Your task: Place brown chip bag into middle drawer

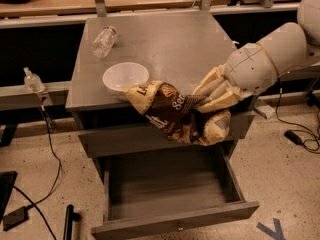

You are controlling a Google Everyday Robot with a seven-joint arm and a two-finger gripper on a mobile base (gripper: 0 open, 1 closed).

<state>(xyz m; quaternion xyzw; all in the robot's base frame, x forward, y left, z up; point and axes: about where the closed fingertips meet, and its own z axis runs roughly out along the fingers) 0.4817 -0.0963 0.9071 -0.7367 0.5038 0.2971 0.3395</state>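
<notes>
My gripper hangs just past the front edge of the top, over the open drawer. It is clamped on the right end of the bag, with one finger above the bag and one below, though I can't quite see where the pads meet the foil.

The bag runs from my grip toward ten o'clock. Its far tip reaches the bowl, and its middle sags in front of the closed front. It is in the air and not yet in the drawer.

I judge it light, soft and crinkly, slick on the surface, with chips that would crush under a hard squeeze. The sealed end or a pinch of slack foil looks like the safest hold. Held by one end, it will droop and swing.

The drawer lies at seven o'clock from me, pulled out, its knob facing forward.

I count one bag, one open drawer, one closed front, one bowl and two bottles. One bottle lies on the top at eleven o'clock. The other bottle stands off the cabinet at nine.
</notes>
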